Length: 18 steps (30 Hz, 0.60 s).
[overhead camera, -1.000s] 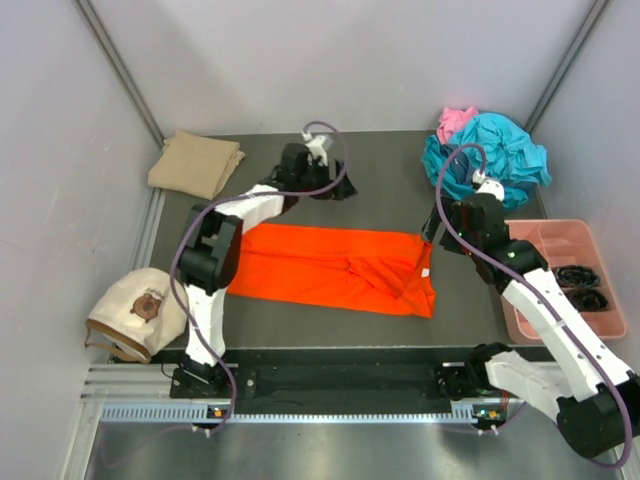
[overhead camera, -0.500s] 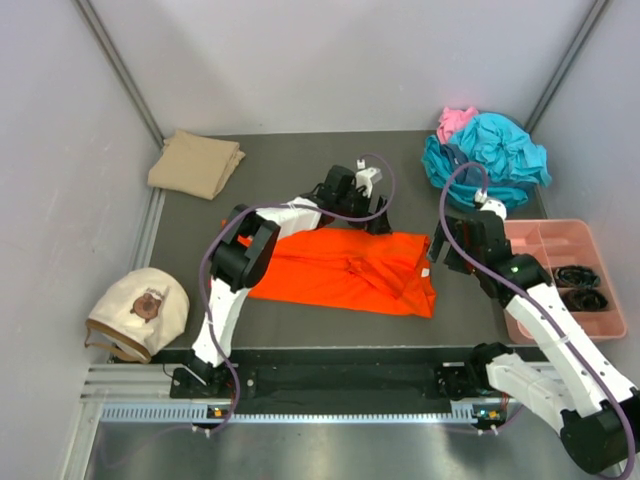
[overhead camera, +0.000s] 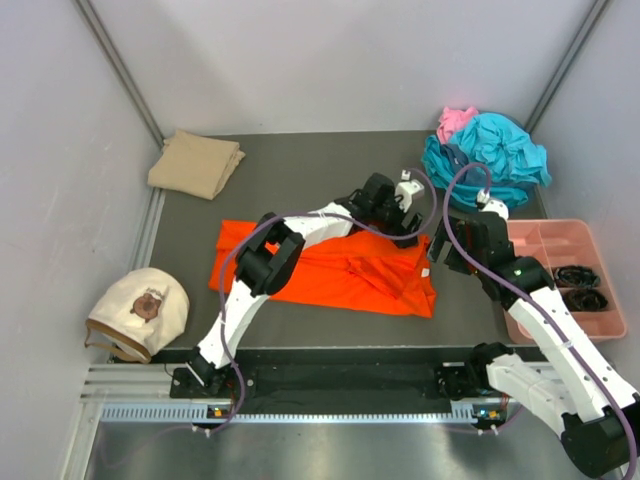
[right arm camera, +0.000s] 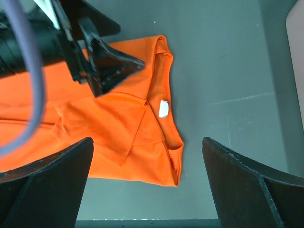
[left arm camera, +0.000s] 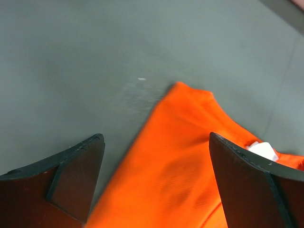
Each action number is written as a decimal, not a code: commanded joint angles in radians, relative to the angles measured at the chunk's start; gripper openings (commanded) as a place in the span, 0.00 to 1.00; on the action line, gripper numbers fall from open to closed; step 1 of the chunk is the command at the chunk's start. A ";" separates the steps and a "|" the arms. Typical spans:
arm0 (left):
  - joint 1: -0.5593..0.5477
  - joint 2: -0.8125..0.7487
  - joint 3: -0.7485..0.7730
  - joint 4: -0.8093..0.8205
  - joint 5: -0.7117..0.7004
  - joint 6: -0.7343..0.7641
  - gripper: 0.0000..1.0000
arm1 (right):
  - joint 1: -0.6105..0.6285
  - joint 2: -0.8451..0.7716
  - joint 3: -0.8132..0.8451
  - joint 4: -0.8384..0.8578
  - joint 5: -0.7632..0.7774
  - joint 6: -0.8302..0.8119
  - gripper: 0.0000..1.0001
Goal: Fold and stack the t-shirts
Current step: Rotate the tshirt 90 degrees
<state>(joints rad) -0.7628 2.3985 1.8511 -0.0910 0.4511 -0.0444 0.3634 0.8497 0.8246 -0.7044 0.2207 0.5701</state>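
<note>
A bright orange t-shirt point(overhead camera: 330, 270) lies folded into a long band in the middle of the table. My left gripper point(overhead camera: 403, 228) reaches across to the band's far right corner and hangs open just above the orange cloth point(left arm camera: 180, 161), holding nothing. My right gripper point(overhead camera: 438, 248) hovers open over the right end of the orange shirt point(right arm camera: 109, 118), near its white label point(right arm camera: 163, 108). A folded tan t-shirt point(overhead camera: 195, 163) sits at the back left. Teal t-shirts point(overhead camera: 490, 155) and a pink one point(overhead camera: 458, 120) are heaped at the back right.
A pink compartment tray point(overhead camera: 525, 235) holding dark items stands at the right edge, beside my right arm. A cream cap-like thing point(overhead camera: 138, 312) lies at the near left. My left gripper point(right arm camera: 114, 64) also shows in the right wrist view, close to the right one.
My left arm has swung right along the orange shirt's far edge, from the back middle to its right corner. The right gripper has shifted only slightly.
</note>
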 commanded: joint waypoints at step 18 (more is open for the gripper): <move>-0.009 0.106 0.079 -0.269 -0.213 0.210 0.77 | -0.006 -0.005 -0.010 0.023 -0.040 0.011 0.97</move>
<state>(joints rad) -0.7879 2.4344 1.9324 -0.1837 0.2920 0.1326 0.3634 0.8532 0.8242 -0.6964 0.1856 0.5774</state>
